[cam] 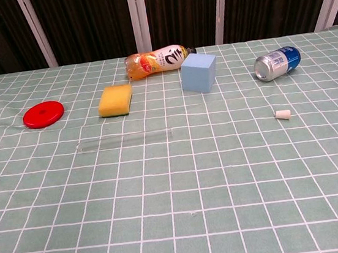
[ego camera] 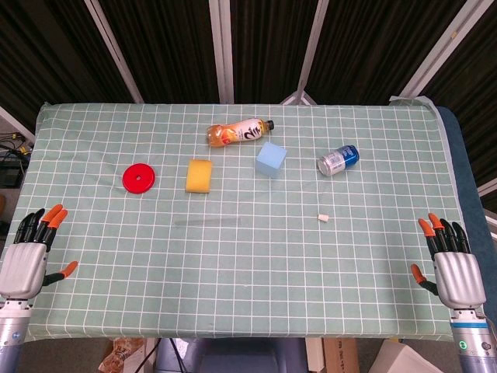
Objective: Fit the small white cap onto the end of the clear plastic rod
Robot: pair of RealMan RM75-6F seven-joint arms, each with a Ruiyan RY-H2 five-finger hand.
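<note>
The clear plastic rod [ego camera: 208, 222] [cam: 124, 139] lies flat on the checked cloth, left of the table's middle, running left to right. A small white cap [ego camera: 324, 217] [cam: 283, 114] lies on its side to the right, well apart from the rod. My left hand [ego camera: 29, 252] rests at the front left corner, fingers spread and empty. At the front right corner my right hand [ego camera: 450, 259] also has its fingers spread and holds nothing. Both hands are far from the rod and cap. Neither hand shows in the chest view.
At the back lie an orange drink bottle [ego camera: 239, 132] [cam: 158, 60], a blue cube [ego camera: 272, 158] [cam: 199, 72], a yellow sponge [ego camera: 199, 176] [cam: 116, 100], a red disc [ego camera: 139, 178] [cam: 43, 113] and a tipped can [ego camera: 338, 160] [cam: 278, 63].
</note>
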